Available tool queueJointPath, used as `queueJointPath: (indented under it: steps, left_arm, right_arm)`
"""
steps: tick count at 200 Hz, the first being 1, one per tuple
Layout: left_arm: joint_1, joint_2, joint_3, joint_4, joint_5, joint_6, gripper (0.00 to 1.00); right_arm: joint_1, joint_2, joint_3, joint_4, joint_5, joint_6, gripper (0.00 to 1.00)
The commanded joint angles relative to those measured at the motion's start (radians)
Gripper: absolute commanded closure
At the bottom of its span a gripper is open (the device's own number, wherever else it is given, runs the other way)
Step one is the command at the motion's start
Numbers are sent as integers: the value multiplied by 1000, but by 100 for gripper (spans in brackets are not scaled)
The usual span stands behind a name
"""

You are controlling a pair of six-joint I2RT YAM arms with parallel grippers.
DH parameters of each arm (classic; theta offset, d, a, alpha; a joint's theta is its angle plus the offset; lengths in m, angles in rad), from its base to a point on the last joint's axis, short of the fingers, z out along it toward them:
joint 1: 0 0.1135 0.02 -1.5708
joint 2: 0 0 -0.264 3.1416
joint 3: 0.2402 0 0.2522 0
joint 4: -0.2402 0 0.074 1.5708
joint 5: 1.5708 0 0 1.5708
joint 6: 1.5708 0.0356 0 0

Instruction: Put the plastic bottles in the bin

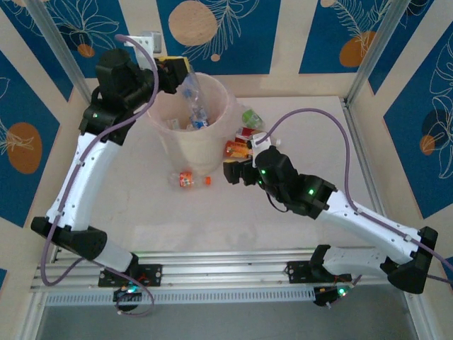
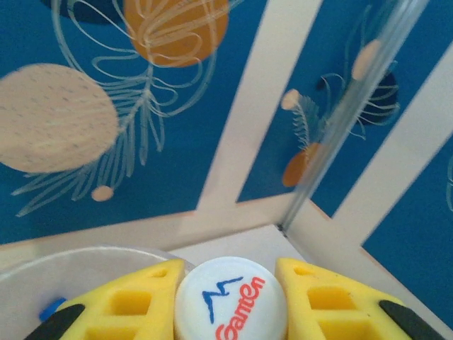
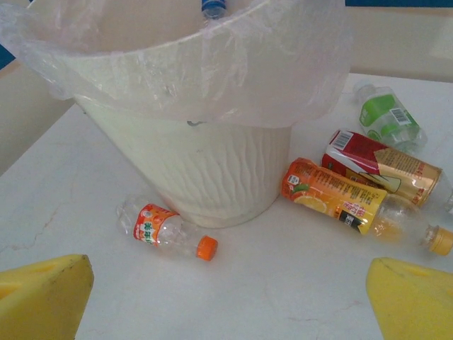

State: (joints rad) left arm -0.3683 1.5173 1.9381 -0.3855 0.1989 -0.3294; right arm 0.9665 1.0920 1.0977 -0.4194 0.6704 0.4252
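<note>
Over the bin [image 1: 207, 152], left gripper [image 1: 175, 73] clamps a light, crushable clear bottle [image 2: 230, 303] at its stiff neck; right gripper [image 3: 226, 297] gapes open.

The pale table [image 3: 269, 283] carries the bin [image 3: 212, 177], a clear orange-capped bottle [image 3: 166, 230] lying beside its base, and an orange bottle [image 3: 340, 202], a red bottle [image 3: 382, 166] and a green-labelled bottle [image 3: 386, 117] nearby.

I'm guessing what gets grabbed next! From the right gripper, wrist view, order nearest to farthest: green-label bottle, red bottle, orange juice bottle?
1. Orange juice bottle, right side, in front.
2. Red bottle, just behind it.
3. Green-label bottle, farthest back right.
</note>
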Motion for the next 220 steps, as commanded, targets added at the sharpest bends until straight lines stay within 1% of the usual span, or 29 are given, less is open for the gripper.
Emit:
queueJointPath:
  steps: [1, 47, 76, 97, 124, 142, 180, 211, 220]
  left_arm:
    - [34, 43, 51, 6, -40, 30, 100]
    - [77, 128, 93, 1, -65, 36, 100]
    - [81, 192, 97, 1, -38, 3, 100]
    - [82, 250, 122, -28, -12, -23, 99]
    - [82, 314, 163, -86, 0, -33, 98]
    - [83, 342, 179, -112, 4, -34, 95]
    - [85, 405, 223, -190, 22, -32, 85]
    - [88, 437, 229, -218, 64, -47, 73]
    - [87, 445, 229, -222, 82, -54, 72]
  right_arm:
    - [-3, 12, 31, -32, 12, 30, 1]
    - [-11, 22, 31, -56, 31, 60, 1]
    - [-34, 30, 45, -102, 49, 108, 1]
    - [-60, 49, 71, -174, 61, 161, 1]
    - [-130, 93, 127, -316, 55, 262, 1]
    - [-175, 103, 127, -350, 10, 288, 1]
    - [-259, 95, 101, -355, -84, 341, 1]
    - [-279, 89, 91, -356, -113, 341, 1]
    - [-279, 88, 91, -359, -114, 340, 1]
